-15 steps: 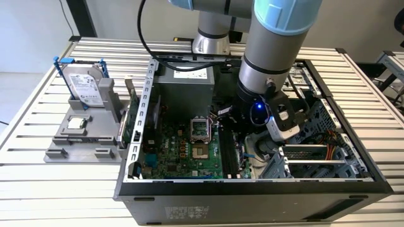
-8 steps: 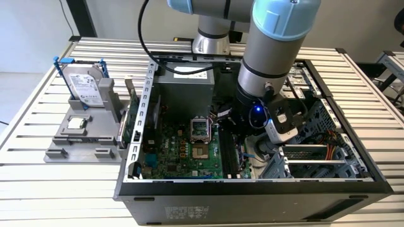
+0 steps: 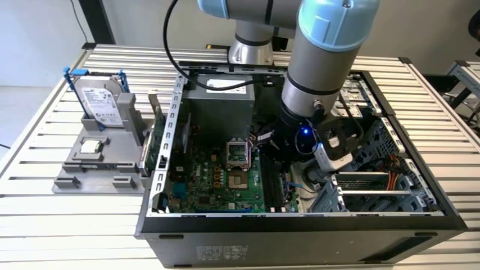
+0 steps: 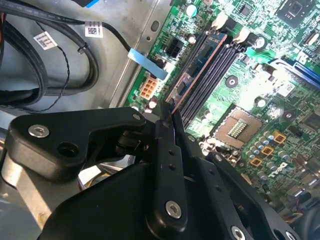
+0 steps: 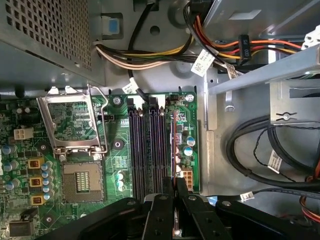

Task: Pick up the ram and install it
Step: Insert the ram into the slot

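The ram point(image 4: 199, 67) is a slim dark stick with a copper-coloured edge. It stands on edge along the black memory slots point(image 4: 216, 70), at the slot nearest the motherboard's edge. In the first wrist view the ram point(image 5: 173, 142) shows edge-on as a thin line beside the slots point(image 5: 145, 145). My gripper point(image 4: 167, 109) is shut on the ram's near end, its black fingers pressed to both faces, as the first wrist view's gripper point(image 5: 175, 184) also shows. Whether the stick is seated in the slot I cannot tell. In the exterior view the gripper point(image 3: 289, 163) reaches down inside the open computer case point(image 3: 300, 225).
An open CPU socket point(image 5: 80, 150) lies beside the slots. Cable bundles point(image 5: 150, 55) and a metal drive cage point(image 3: 375, 180) crowd the gripper's side. The power supply point(image 3: 217, 95) sits at the case's back. Outside, a grey fixture point(image 3: 94, 163) holds a hard drive point(image 3: 101, 101) and a CPU chip point(image 3: 90, 147).
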Robot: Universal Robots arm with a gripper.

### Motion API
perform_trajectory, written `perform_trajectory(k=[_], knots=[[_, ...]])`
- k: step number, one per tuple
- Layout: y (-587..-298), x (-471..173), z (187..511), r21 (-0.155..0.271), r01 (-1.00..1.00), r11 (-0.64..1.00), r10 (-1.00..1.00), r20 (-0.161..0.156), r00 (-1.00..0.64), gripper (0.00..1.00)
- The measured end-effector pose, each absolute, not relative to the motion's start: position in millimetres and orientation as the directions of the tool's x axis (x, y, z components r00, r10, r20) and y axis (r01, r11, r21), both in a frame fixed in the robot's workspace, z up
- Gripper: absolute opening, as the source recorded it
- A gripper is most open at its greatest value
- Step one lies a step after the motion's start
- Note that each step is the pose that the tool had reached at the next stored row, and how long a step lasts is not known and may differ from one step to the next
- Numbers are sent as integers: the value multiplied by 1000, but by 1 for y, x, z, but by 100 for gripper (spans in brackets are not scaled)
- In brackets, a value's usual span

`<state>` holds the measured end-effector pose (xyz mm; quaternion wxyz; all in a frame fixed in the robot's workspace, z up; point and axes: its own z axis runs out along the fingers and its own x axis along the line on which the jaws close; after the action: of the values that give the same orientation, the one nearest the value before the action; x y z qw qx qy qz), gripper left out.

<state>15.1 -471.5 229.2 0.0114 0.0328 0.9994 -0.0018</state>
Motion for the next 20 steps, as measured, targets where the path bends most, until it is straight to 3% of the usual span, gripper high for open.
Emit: perform_trajectory(k=[20], knots=[[-471, 12, 225, -7, 32, 999, 32, -22, -999, 0]])
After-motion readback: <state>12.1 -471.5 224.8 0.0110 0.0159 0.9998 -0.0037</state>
